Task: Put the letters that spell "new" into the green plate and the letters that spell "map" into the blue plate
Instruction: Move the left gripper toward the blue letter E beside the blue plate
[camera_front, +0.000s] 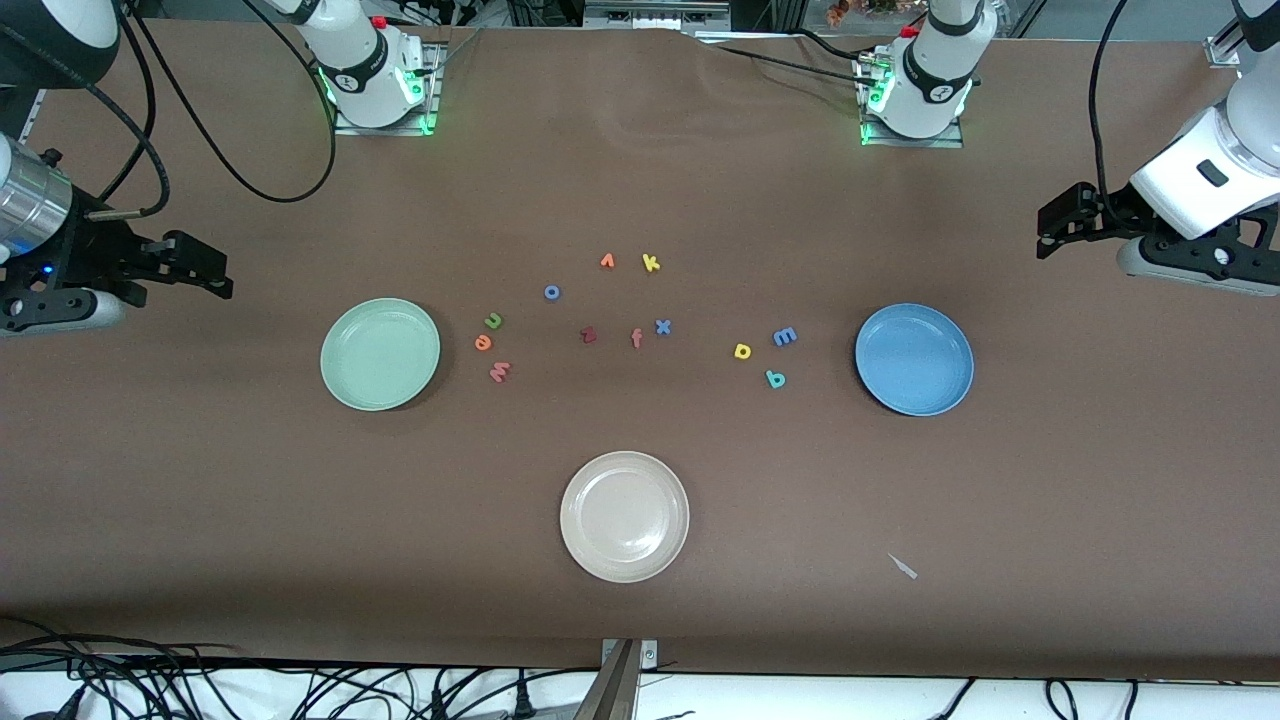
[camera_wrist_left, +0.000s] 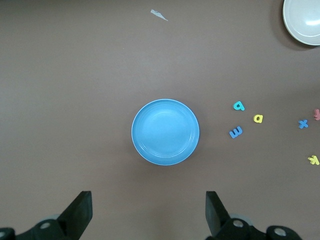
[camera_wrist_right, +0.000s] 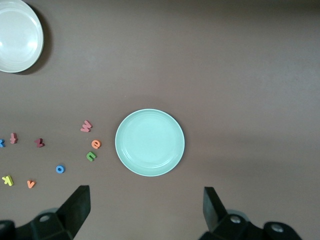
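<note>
The green plate (camera_front: 380, 354) (camera_wrist_right: 150, 142) lies empty toward the right arm's end. Beside it are the green n (camera_front: 493, 321) (camera_wrist_right: 90, 156), orange e (camera_front: 483, 342) (camera_wrist_right: 96, 144) and salmon w (camera_front: 500, 372) (camera_wrist_right: 86, 126). The blue plate (camera_front: 914, 359) (camera_wrist_left: 165, 132) lies empty toward the left arm's end, with the blue m (camera_front: 785, 336) (camera_wrist_left: 236, 132), yellow a (camera_front: 742, 351) (camera_wrist_left: 258, 118) and teal p (camera_front: 775, 379) (camera_wrist_left: 239, 106) close by. My left gripper (camera_front: 1048, 232) (camera_wrist_left: 148, 210) and right gripper (camera_front: 205, 268) (camera_wrist_right: 147, 207) hang open and empty over bare table at their own ends.
A beige plate (camera_front: 624, 516) sits nearest the front camera. Mid-table lie other letters: dark red z (camera_front: 588, 335), orange f (camera_front: 636, 338), blue x (camera_front: 662, 326), blue o (camera_front: 552, 292), orange v (camera_front: 607, 261), yellow k (camera_front: 651, 263). A paper scrap (camera_front: 903, 566) lies near the front edge.
</note>
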